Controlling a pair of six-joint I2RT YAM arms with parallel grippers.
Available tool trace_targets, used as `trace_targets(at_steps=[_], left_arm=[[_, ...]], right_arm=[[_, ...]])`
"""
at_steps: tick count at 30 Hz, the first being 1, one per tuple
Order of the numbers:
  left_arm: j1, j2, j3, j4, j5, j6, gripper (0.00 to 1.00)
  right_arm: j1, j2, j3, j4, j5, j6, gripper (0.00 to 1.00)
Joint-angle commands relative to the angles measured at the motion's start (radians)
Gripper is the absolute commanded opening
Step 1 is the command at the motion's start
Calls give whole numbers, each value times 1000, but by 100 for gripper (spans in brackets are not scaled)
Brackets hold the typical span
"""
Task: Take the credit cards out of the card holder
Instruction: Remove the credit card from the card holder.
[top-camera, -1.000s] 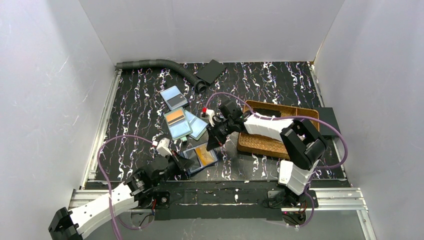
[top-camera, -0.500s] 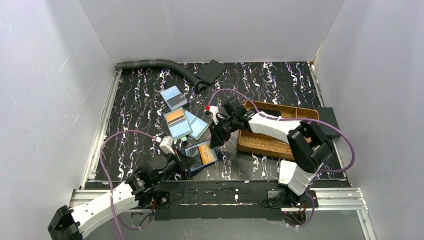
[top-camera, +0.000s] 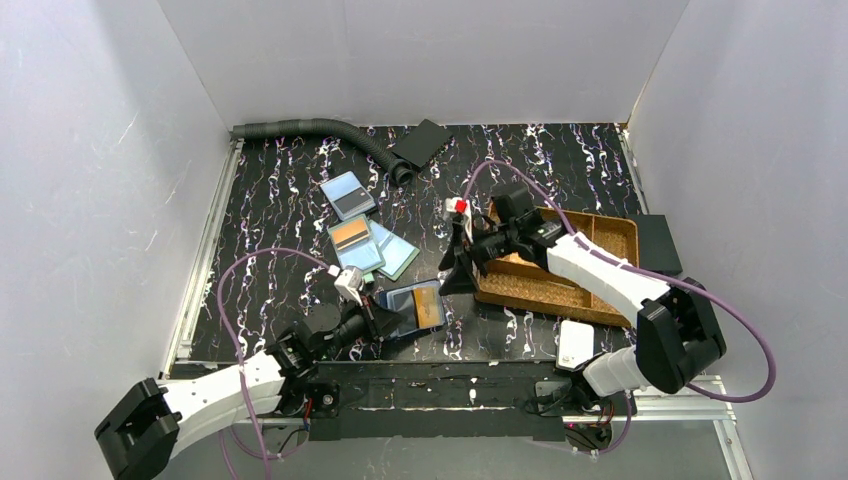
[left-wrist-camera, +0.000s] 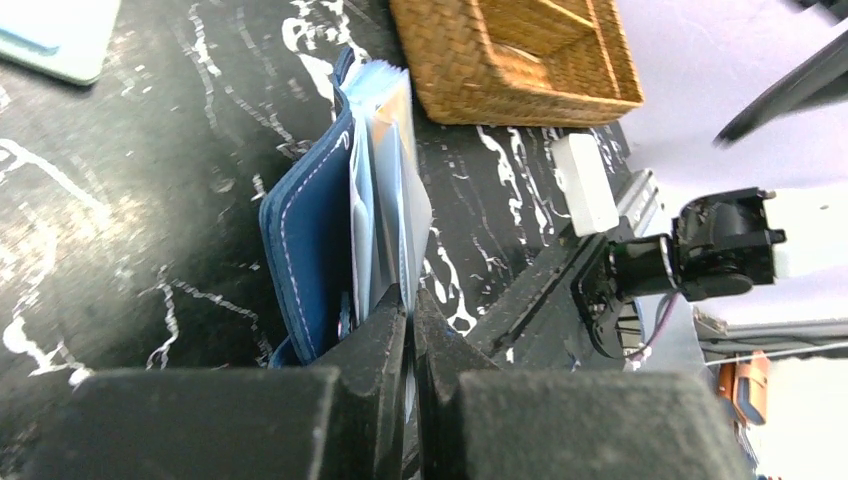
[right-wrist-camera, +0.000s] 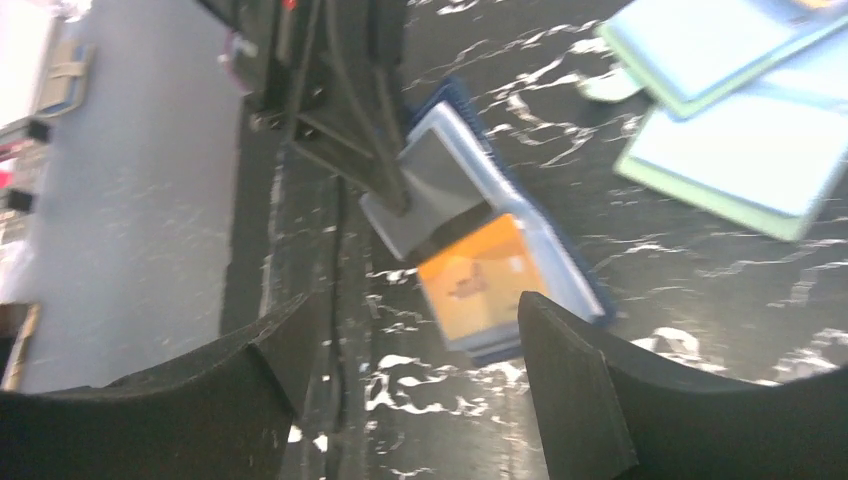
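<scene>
The navy card holder (top-camera: 415, 308) lies open near the table's front edge, its clear sleeve pages fanned up. My left gripper (top-camera: 383, 322) is shut on one clear page of the card holder (left-wrist-camera: 310, 220), the fingertips (left-wrist-camera: 385, 325) pressed together. An orange credit card (right-wrist-camera: 478, 285) still sits in a sleeve. Other card holders lie on the table: a blue-grey one (top-camera: 348, 195), a light blue one with an orange band (top-camera: 352, 243) and a teal one (top-camera: 392, 255). My right gripper (top-camera: 455, 275) hangs open just right of the holder and holds nothing; in its own view the right gripper (right-wrist-camera: 415, 325) frames the holder (right-wrist-camera: 500, 200).
A brown woven tray (top-camera: 590, 228) lies under my right arm. A white box (top-camera: 575, 343) sits at the front edge beside the right base. A grey corrugated hose (top-camera: 310, 128) and a flat black rectangle (top-camera: 420, 142) lie at the back.
My right gripper has opened and pulled back to the right, away from the holder. My left gripper, still shut, has shifted the holder slightly right.
</scene>
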Motion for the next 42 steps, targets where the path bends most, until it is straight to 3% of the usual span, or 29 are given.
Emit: trace_targets(at_steps=[1, 7, 16, 23, 42], left_arm=[[4, 50, 68, 216, 87, 74, 0], [7, 123, 86, 347, 121, 77, 0], [9, 177, 63, 514, 119, 41, 0], [9, 171, 52, 529, 117, 38, 0], [9, 190, 60, 603, 139, 13, 0]], right_arm=[[4, -8, -86, 183, -169, 142, 78], [10, 11, -147, 413, -195, 395, 72], [10, 45, -146, 500, -185, 526, 60], [8, 54, -142, 499, -164, 538, 53], [6, 79, -140, 536, -168, 598, 45]])
